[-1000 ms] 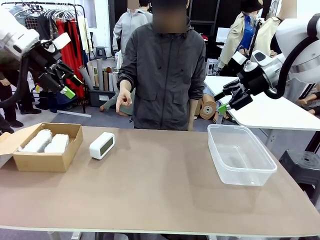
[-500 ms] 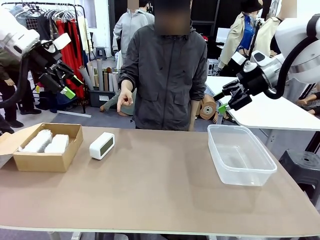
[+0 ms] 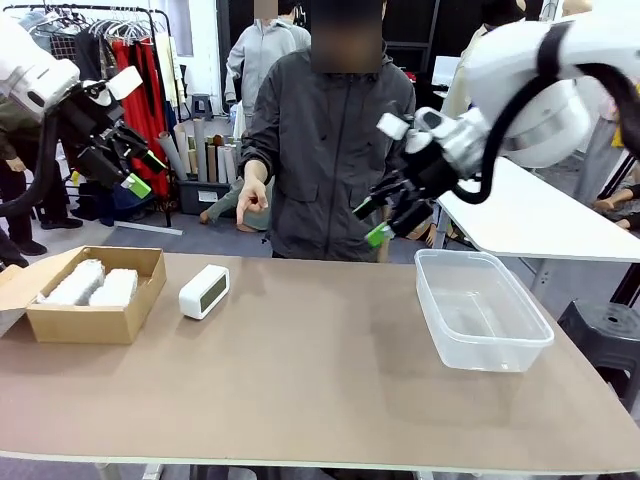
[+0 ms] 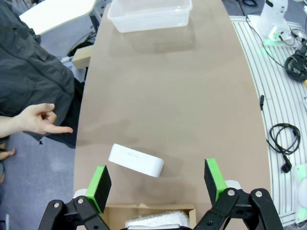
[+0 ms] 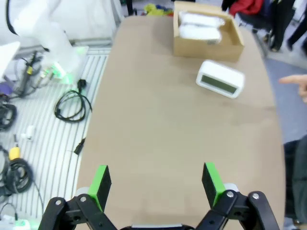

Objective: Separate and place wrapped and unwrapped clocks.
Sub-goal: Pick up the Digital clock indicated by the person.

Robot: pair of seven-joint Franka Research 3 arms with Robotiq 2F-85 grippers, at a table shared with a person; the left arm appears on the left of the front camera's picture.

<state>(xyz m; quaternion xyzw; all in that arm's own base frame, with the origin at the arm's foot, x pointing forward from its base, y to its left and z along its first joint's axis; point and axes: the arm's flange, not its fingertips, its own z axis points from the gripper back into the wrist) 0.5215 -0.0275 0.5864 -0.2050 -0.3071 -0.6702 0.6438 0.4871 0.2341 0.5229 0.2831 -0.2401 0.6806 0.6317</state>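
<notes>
On the robot's left end of the table (image 3: 300, 390), a brown cardboard box (image 3: 80, 325) holds the two wrapped clocks (image 3: 114, 287), lying side by side in crinkly plastic and apparently touching, though the wrap blurs their edges. Just beside the box, toward the middle, the unwrapped clock (image 3: 204, 291) lies on the table, its dark display tilted up. A clear plastic tub (image 3: 490, 355) stands well apart at the right end. The left end effector (image 3: 145, 172) hangs high above the box with its green-padded fingers spread wide, holding nothing. The right end effector (image 3: 372, 222) hovers over the far edge of the table, left of the tub, also spread wide and holding nothing. Across the table a person stands with one hand (image 3: 248, 201) lowered, index finger pointing down, above the far edge behind the unwrapped clock.
</notes>
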